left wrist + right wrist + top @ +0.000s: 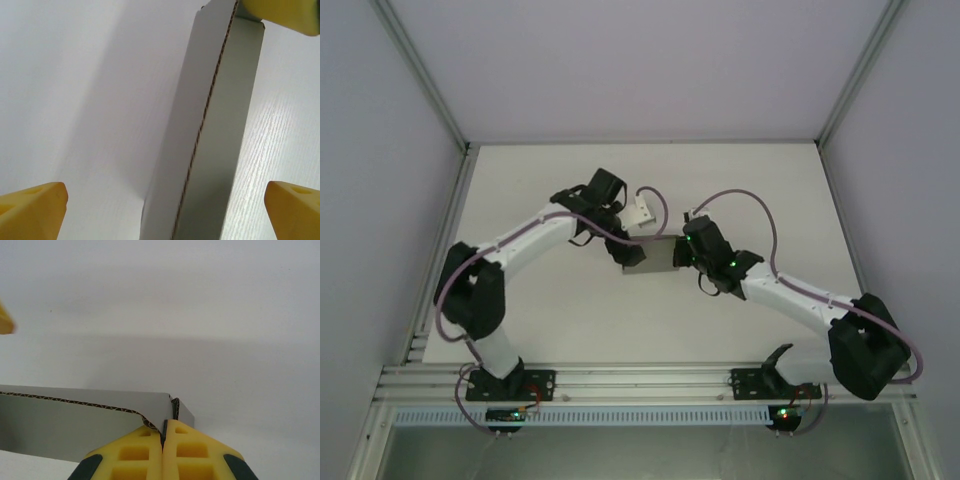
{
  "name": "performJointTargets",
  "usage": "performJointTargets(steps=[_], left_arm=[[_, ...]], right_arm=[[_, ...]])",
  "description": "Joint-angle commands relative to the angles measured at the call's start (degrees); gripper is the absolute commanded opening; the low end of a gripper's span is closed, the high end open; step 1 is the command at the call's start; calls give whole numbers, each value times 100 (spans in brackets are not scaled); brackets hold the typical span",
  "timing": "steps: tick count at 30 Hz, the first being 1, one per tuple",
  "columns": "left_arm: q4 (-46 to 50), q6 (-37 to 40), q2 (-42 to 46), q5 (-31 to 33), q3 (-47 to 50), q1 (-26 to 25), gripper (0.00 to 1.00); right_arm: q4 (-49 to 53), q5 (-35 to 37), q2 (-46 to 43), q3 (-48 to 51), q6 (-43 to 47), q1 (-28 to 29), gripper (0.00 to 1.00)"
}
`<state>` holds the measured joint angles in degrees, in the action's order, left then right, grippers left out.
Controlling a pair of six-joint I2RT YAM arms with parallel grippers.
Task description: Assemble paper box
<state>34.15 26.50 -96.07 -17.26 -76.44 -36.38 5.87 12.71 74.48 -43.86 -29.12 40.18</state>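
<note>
The paper box [655, 256] is a shallow grey card box in the middle of the table, between the two arms. My right gripper [163, 432] is shut on the box's wall at a corner [172, 407], its yellow fingers [135, 455] pressed together over the corrugated edge. At the box's left end my left gripper [165, 200] is open wide. One grey box wall [215, 125] stands upright between its yellow fingertips [32, 210] without touching either. From above, the left gripper [628, 252] and the right gripper [682, 252] sit at opposite ends of the box.
The white table [550, 330] is bounded by metal frame rails, including the left rail [440, 260], and by pale enclosure walls. A white bracket [642, 213] sits just behind the left wrist. The right gripper's yellow fingertip [280, 12] shows at the far end of the box wall.
</note>
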Motion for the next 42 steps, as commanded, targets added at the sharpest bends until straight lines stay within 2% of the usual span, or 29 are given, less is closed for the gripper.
performJointTargets(steps=[1,2,4,6,7,9,16,20,24,26,28,30,32,36,42], left_arm=[[-452,-949,694,527,540,2,100],[-500,-1110,862,565,732,0,100],[-572,-1337,1089,629,972,1,89],[-664,-1553,1174,799,1060,11,70],[-652,-1658,1158,890,1017,25,64],[-561,-1756,1059,926,873,52,55],[-324,-1473,639,723,565,109,34],[-347,-1575,589,761,509,122,10],[-371,-1750,598,713,523,114,8],[-435,-1881,598,725,582,114,1],[-497,-2352,574,762,558,118,0],[-345,-2848,485,363,431,115,0],[-225,-3370,416,258,337,48,0],[-225,-4365,337,375,453,-17,0],[62,-4673,232,672,593,-110,0]], right_arm=[[1223,-71,332,191,-269,62,0],[1241,-123,363,159,-269,68,0],[1326,-121,417,89,-262,77,0],[1398,-157,471,16,-219,85,0],[1419,-176,492,-11,-209,86,0],[1435,-251,519,-55,-178,86,0],[1461,-536,550,-68,-192,76,0],[1439,-575,611,-83,-203,70,0],[1457,-553,684,-135,-207,81,0],[1452,-559,683,-131,-216,82,0],[1485,-577,684,-142,-219,86,0],[1522,-548,681,-164,-216,86,0],[1511,-468,682,-177,-234,86,0],[1451,-354,707,-155,-337,90,0],[1412,-276,682,-50,-471,125,0]])
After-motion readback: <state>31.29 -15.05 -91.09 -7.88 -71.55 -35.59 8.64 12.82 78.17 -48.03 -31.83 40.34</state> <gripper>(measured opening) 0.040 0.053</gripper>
